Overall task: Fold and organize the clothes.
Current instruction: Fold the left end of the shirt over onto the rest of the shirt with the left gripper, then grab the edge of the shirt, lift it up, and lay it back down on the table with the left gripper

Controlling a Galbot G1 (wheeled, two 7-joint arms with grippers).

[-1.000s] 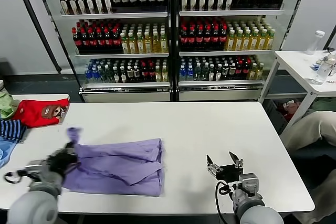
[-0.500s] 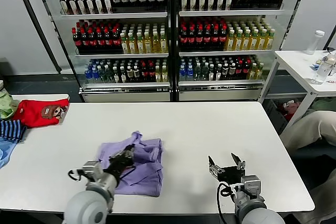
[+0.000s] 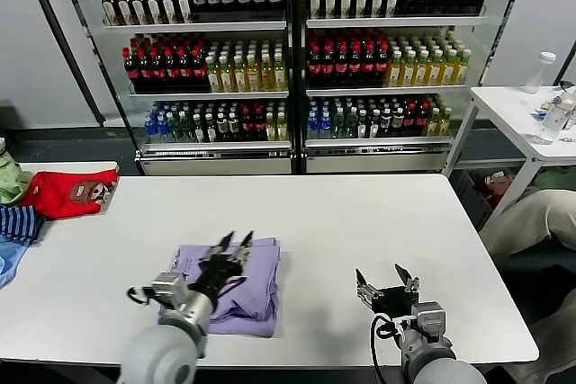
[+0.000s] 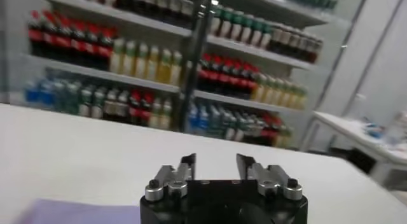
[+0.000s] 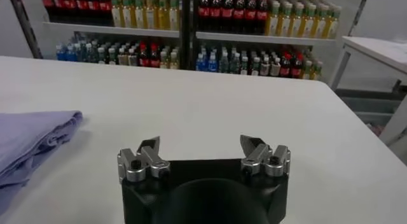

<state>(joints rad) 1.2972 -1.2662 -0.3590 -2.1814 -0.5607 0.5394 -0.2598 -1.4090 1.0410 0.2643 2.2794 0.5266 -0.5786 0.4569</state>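
The lavender T-shirt (image 3: 256, 281) lies folded into a compact rectangle on the white table (image 3: 360, 222), left of centre near the front edge. My left gripper (image 3: 232, 242) is open and empty. It hovers over the shirt's far middle, and its arm covers the near left part. In the left wrist view the left gripper (image 4: 215, 163) stands open, with a corner of the shirt (image 4: 57, 212) below it. My right gripper (image 3: 385, 276) is open and empty near the front edge, to the right of the shirt. In the right wrist view the right gripper (image 5: 200, 146) is open, with the shirt (image 5: 32, 139) off to one side.
A red garment with a brown patch (image 3: 67, 193) and a blue striped garment (image 3: 18, 222) lie on a side surface at the far left. A small white table with bottles (image 3: 522, 105) stands at the right. Drink coolers (image 3: 288, 60) stand behind. A person's leg (image 3: 531, 222) is by the right edge.
My left gripper carried the shirt's left part over to the right, folded it onto the rest and let go. It now hovers open over the shirt. The right arm has barely moved.
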